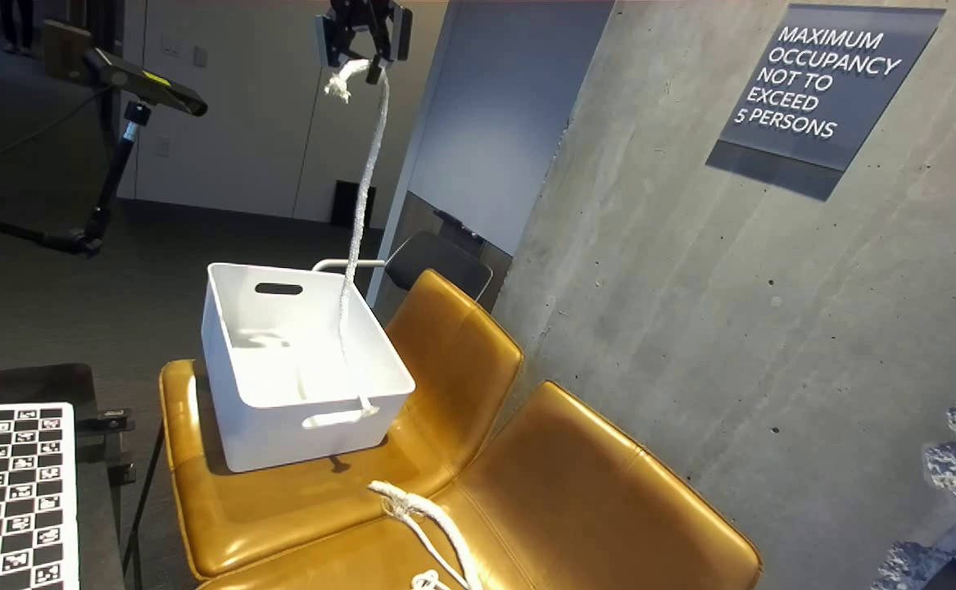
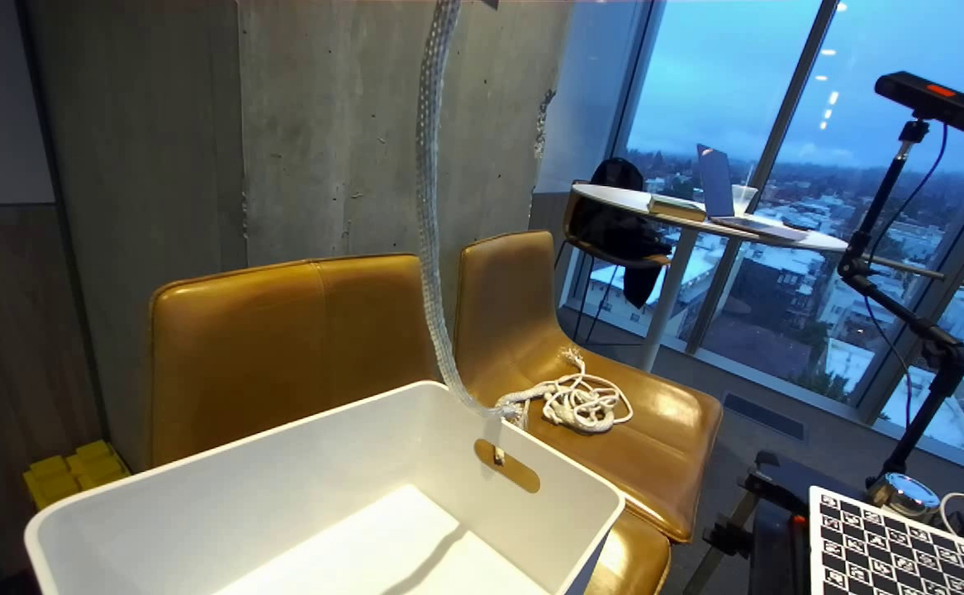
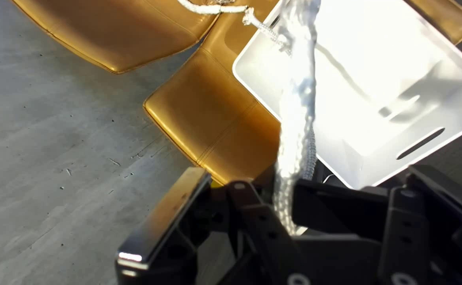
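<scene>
In an exterior view, we find the claw high at the top of the frame, its jaws pressed together on the rope near one end; a short frayed tail sticks out beside the grip. The rest of the rope hangs down into the bin, which stands on a chair. We judge the step in hand to be the holding of the rope aloft over the bin.

In an exterior view, the jaws are out of frame, so we cannot read their state there. We observe the rope dropping to the bin's rim and bending over it above the slot; a bit of white shows through the slot, outside the wall. A coil lies on a second chair; whether it touches the rope we cannot tell.

In the wrist view, the rope runs up close to the camera from between the jaws, which pinch it with no spare gap that we can make out. Farther off, its lower length crosses the rim. In our judgement, the next move calls for a firm pinch and slow travel, as the draped lower end could catch on the rim.
</scene>
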